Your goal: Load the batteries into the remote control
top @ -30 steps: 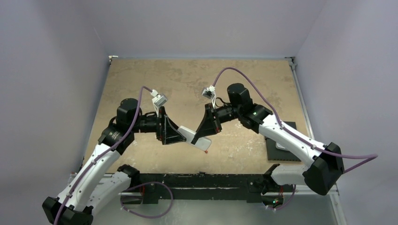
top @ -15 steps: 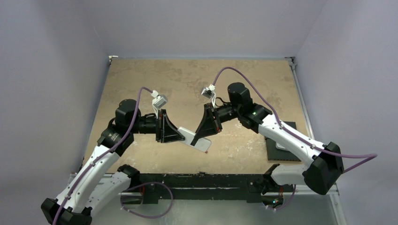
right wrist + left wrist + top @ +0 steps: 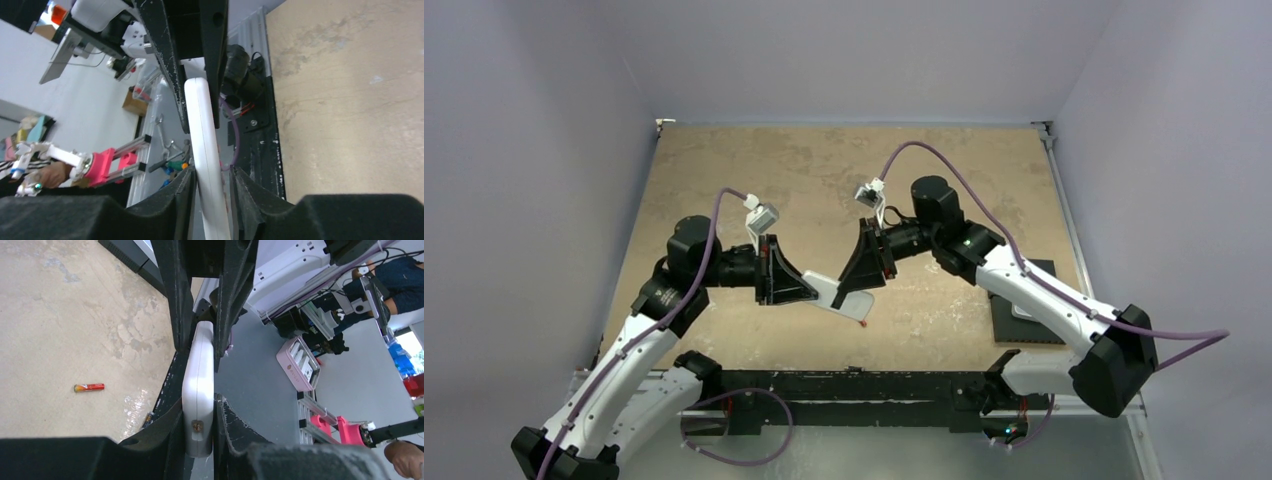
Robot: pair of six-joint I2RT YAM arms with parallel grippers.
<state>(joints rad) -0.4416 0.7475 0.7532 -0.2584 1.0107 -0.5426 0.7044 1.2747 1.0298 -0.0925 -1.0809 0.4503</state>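
Observation:
The white remote control (image 3: 832,290) hangs above the table between both grippers, seen edge-on in the left wrist view (image 3: 197,365) and the right wrist view (image 3: 202,125). My left gripper (image 3: 809,290) (image 3: 199,402) is shut on one end, with both pads pressed against its faces. At the other end, my right gripper (image 3: 862,290) (image 3: 212,172) stands open around the remote. Its left pad is close to the remote, and a gap shows at its right pad. One red battery (image 3: 89,387) lies on the table below the remote, a red speck from above (image 3: 864,324).
A flat black block (image 3: 1024,310) lies on the table under the right arm. A black rail (image 3: 854,385) runs along the table's near edge. A small dark cylinder (image 3: 149,418) lies by that edge.
My left gripper has closed onto the remote. My right gripper's jaws have loosened from it. The remote has hardly moved.

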